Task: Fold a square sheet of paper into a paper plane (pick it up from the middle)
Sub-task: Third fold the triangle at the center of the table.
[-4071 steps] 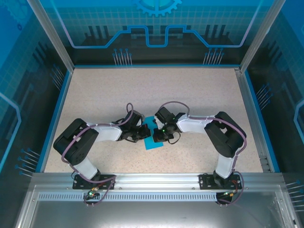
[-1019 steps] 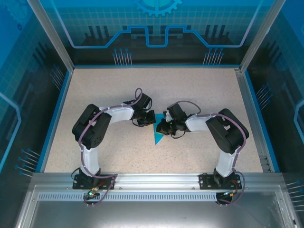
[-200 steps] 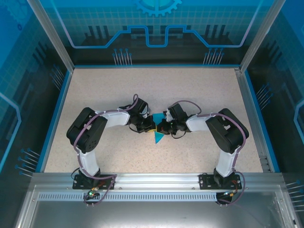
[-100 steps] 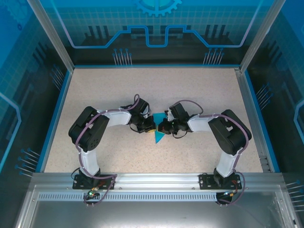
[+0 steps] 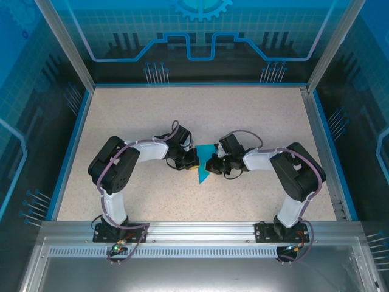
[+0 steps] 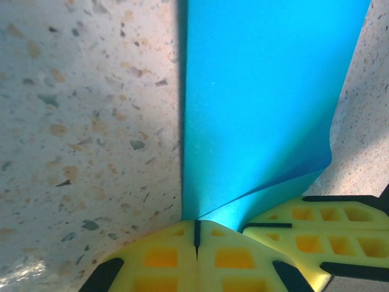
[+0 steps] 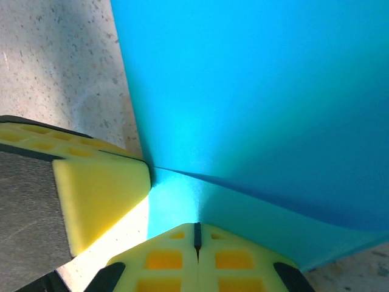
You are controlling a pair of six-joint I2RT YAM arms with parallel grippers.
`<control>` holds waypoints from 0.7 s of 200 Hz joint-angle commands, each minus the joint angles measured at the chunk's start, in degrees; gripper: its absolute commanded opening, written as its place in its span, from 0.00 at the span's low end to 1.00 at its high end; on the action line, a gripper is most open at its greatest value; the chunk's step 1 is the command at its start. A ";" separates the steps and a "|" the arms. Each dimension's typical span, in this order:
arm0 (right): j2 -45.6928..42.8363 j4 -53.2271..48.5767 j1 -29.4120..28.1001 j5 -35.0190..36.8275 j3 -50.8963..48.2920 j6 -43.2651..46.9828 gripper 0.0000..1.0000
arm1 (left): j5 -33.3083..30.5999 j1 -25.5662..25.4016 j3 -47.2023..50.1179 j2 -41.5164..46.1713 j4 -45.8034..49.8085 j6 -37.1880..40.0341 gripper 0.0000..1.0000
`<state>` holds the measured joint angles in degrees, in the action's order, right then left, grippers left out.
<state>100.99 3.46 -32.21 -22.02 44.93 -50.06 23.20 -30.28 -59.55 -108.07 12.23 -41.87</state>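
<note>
The left gripper (image 6: 196,226) has its yellow fingers pressed together on the edge of the cyan paper (image 6: 261,103). Just beside it, the right gripper (image 7: 196,228) is likewise clamped on the same paper. The paper is folded to a point and sits between the two grippers over the middle of the speckled table (image 5: 255,115).

Paper plane (image 5: 203,172) on table (image 5: 255,115), near its centre. Left gripper (image 5: 192,160) touching plane's left edge, right gripper (image 5: 211,165) touching its right edge, fingertips nearly meeting.
</note>
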 commanded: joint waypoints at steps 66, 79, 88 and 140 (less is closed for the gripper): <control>1.94 -4.64 0.66 3.41 -0.62 0.16 0.00 | 0.85 -0.82 -1.32 5.21 0.97 1.83 0.00; 2.06 -4.95 0.67 3.62 -0.54 0.20 0.00 | 1.15 -1.16 -0.59 6.32 0.38 1.71 0.01; 2.03 -4.96 0.65 3.57 -0.57 0.14 0.00 | 1.27 -1.40 -0.06 6.84 -0.16 1.40 0.02; 2.20 -4.87 0.73 3.58 -0.62 -0.01 0.00 | 1.14 -2.56 0.65 4.26 -0.93 0.57 0.03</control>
<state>101.06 3.25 -32.21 -21.52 44.95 -50.09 23.03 -32.18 -59.64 -102.24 11.29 -41.52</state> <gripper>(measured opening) 0.042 0.050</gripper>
